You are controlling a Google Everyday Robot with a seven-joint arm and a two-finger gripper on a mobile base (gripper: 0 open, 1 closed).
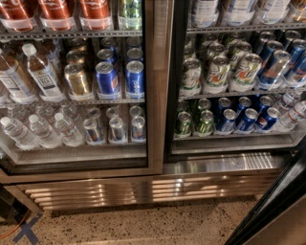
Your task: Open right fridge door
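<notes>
1. Speckled stone floor (143,227) runs along the foot of a drinks fridge. A blue tape cross (26,233) and a thin orange cable (9,230) lie on it, below and to the left of the left door (158,95).
2. The gripper is outside the camera view, so I cannot tell its state or what it touches.
3. The right fridge door (270,206) stands swung outward, well to the right of the left door and lower in the view. It is seen almost edge-on (a dark slanting band rising toward the right edge).
4. Directly beneath the left door, a ribbed steel kick grille (143,191) spans the base of the fridge.
5. The left door itself sits shut, its wide steel frame around the glass. Behind that glass are red cans (57,12) on the top shelf, gold cans (76,79) and blue cans (119,76) on the middle shelf, and clear water bottles (38,130) on the bottom shelf.
6. Just right of the left door, the other compartment stands uncovered. White-and-green cans (215,72) and blue cans fill its middle shelf. On the shelf below, green cans (191,122) stand nearest the left door, with more blue cans (244,119) farther right.
</notes>
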